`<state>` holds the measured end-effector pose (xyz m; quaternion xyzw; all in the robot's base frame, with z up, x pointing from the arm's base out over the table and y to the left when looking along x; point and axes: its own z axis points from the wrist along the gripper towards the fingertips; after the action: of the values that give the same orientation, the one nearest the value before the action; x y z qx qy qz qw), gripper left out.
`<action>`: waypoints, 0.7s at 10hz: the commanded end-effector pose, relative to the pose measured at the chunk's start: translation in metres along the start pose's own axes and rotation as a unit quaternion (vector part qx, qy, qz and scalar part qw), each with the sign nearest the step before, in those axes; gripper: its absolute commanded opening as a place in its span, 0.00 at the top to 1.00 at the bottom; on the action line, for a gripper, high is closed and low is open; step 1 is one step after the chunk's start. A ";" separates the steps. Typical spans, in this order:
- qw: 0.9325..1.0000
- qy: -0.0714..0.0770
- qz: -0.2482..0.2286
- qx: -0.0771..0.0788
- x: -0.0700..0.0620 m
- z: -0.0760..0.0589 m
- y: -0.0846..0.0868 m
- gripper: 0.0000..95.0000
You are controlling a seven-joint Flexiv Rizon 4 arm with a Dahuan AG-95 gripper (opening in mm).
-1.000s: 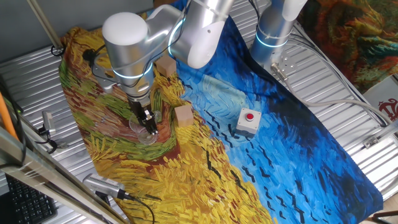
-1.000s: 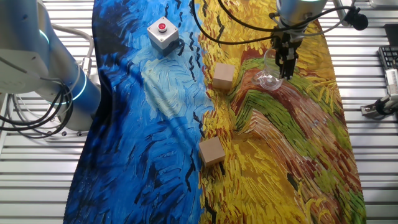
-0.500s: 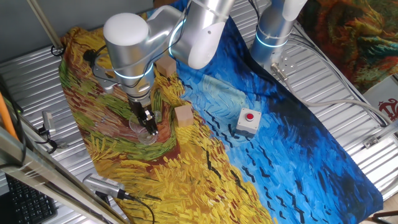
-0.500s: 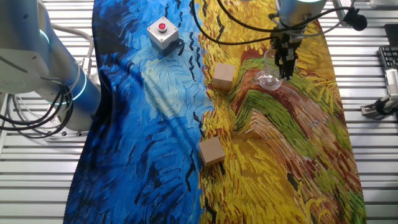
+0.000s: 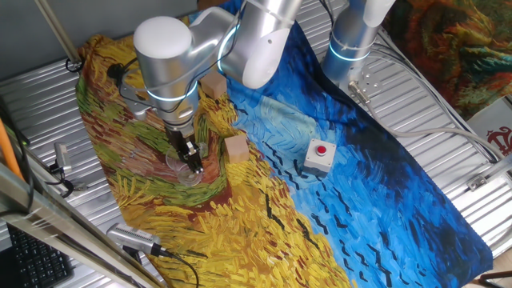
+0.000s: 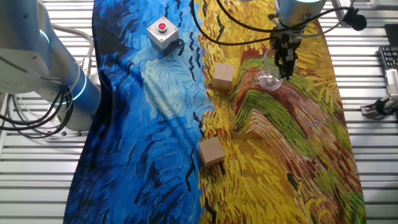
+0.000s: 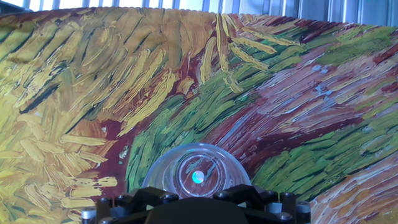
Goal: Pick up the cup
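The clear cup point(image 5: 186, 170) stands on the yellow and green part of the painted cloth, and also shows in the other fixed view point(image 6: 268, 78). My gripper point(image 5: 190, 158) has come down from above onto its rim; in the other fixed view the gripper point(image 6: 284, 65) has its dark fingers close together, pinching the cup's wall. In the hand view the cup point(image 7: 198, 174) lies straight below me, seen from above, with its round base in the middle. The fingertips are hidden there behind the dark gripper body.
Two tan wooden cubes are nearby: one point(image 5: 236, 148) right of the cup, one point(image 5: 213, 85) behind the arm. A white box with a red button point(image 5: 319, 154) sits on the blue part of the cloth. Metal slats surround the cloth.
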<state>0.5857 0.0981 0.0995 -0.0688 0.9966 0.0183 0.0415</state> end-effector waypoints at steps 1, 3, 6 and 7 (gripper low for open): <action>1.000 -0.004 0.003 -0.004 0.000 0.001 0.000 0.40; 1.000 -0.003 0.002 0.004 0.000 0.001 0.000 0.60; 1.000 -0.002 0.014 -0.014 0.000 0.001 0.000 1.00; 1.000 0.000 0.013 -0.003 0.000 0.000 0.000 1.00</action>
<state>0.5864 0.0974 0.0994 -0.0563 0.9974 0.0246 0.0375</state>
